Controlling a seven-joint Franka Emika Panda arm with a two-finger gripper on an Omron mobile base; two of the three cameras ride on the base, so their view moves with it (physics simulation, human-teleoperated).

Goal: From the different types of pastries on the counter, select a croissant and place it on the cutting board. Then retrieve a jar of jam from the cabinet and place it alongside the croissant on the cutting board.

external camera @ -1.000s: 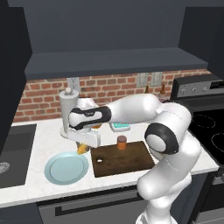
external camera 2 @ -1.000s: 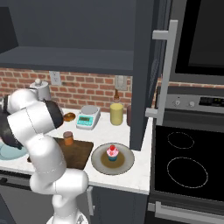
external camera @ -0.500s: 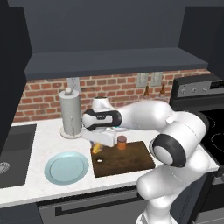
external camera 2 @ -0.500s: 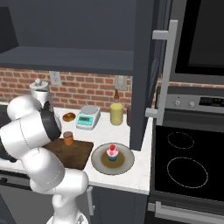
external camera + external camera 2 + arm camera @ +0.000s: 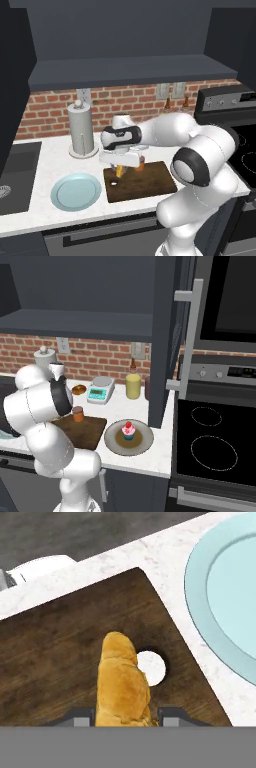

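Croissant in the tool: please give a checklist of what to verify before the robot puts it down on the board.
1. Croissant held between the fingers of the tool: ok.
2. Croissant over the cutting board, near its hole end: ok.
3. Clear of the blue plate: ok.
4. Croissant touching the board: cannot tell.
5. Jar already on the board, apart from the drop spot: ok.
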